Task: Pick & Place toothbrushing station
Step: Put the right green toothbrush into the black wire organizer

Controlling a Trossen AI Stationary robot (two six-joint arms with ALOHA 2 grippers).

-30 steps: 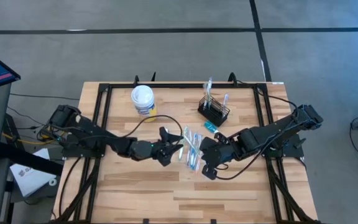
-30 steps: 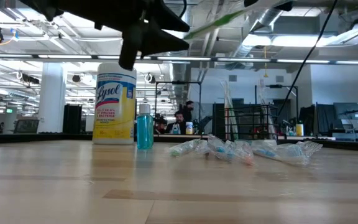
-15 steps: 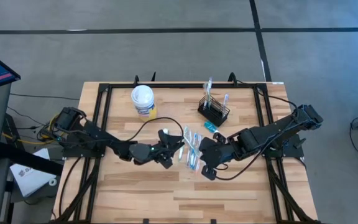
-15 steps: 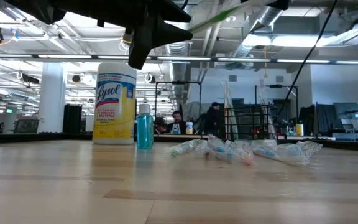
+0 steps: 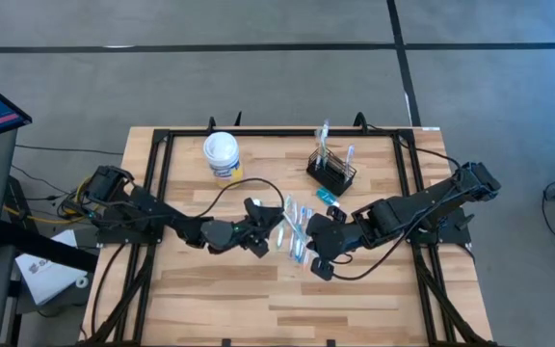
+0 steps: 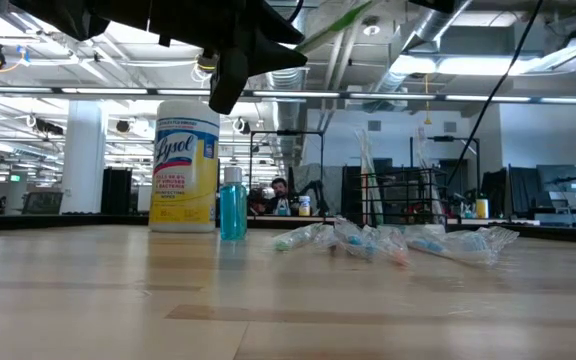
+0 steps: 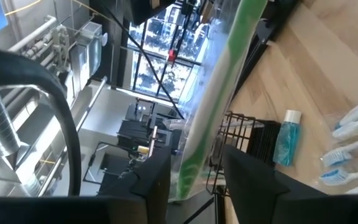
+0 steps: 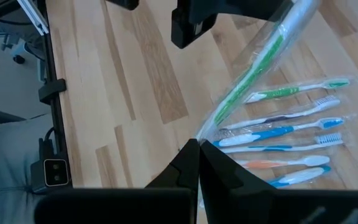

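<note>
Toothbrushing station (image 5: 331,171): you have the black wire-mesh caddy at the far right of the desk (image 5: 210,299), upright, with a few wrapped brushes standing in it. It is well apart from both claws and nothing is gripping it.

Working near to far on your high view: the near half of the desk is bare wood. At mid-desk the two arms meet from either side. Your left claw (image 5: 261,231) is raised above the desk, just left of the loose pile; in its wrist view the fingers (image 7: 157,180) are closing on one end of a green toothbrush in clear wrap (image 7: 213,106). Your right claw (image 5: 319,258) sits just right of the pile; its wrist view shows the two fingertips (image 8: 188,163) pinched together on the other end of that same wrapper, so the brush spans between both claws, off the surface.

Under and between them lies a fan of wrapped toothbrushes (image 5: 298,227), flat on the desk, green, blue and orange handles visible in the right wrist view.

Farther back: a small blue bottle (image 5: 327,196) lies just in front of the caddy. At far left stands the yellow wipes canister (image 5: 222,154), white lid on.

Beyond the desk, the low view shows a person (image 6: 280,192) seated in the room.
</note>
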